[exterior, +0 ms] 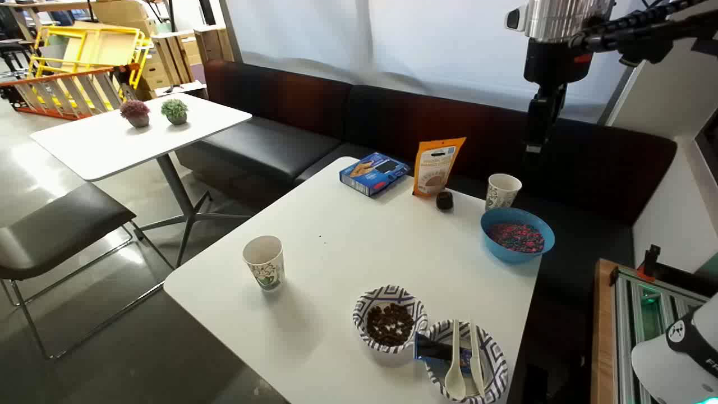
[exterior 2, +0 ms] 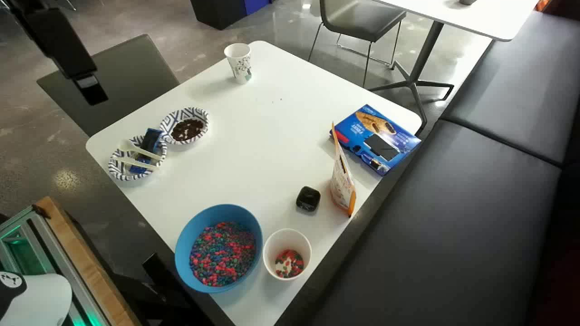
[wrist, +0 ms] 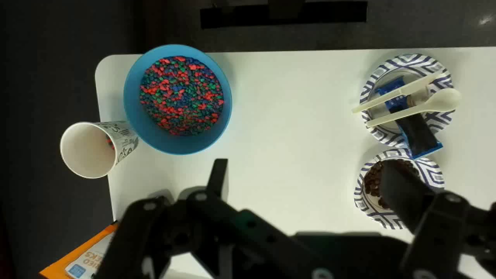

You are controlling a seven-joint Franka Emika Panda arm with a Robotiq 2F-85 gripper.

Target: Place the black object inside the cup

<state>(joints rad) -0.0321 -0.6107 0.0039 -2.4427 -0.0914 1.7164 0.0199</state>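
- Near = robot base (exterior: pixel 687 359) side. The gripper (wrist: pixel 308 174) hangs high above the table (exterior: pixel 364 241), fingers (wrist: pixel 217 178) spread wide w/ nothing btwn; prob that wide ready for a pick.
- Nr L: plate (wrist: pixel 414 60) w/ spoon (wrist: pixel 445 100) & knife (wrist: pixel 403 92) laid across its rim, prob so they're easy to grab; wrapper (wrist: pixel 416 130) under them, one end poking past the rim. Just beyond, dish (exterior: pixel 387 294) of dark bits (exterior 2: pixel 188 130).
- Nr R: blue bowl (exterior 2: pixel 226 213) of coloured bits (exterior 2: pixel 226 253), near cup (exterior 2: pixel 287 239) right beside it (touching? can't tell). Similar bits in that cup's bottom, so prob put there for filling, & prob not the target.
- R side, mid depth: black lump (exterior 2: pixel 308 198), the thing to move, loose on the table, partly hidden by the gripper in wrist view. Near cup on its near side, bag (exterior: pixel 436 167) on its far side, so best bet is straight down, fingers lined up to miss both.
- Bit farther: that bag stands upright, prob on a flat bottom. Past it, box (exterior 2: pixel 378 138) lies flat nr far R corner.
- Far L: far cup (exterior: pixel 266 270), mouth up, greenish print, prob the target. Well apart from the rest, so there's room to lower & let go. Can't see its bottom. Lump's out on the table, so task prob at pick stage; light cup could tip if bumped.
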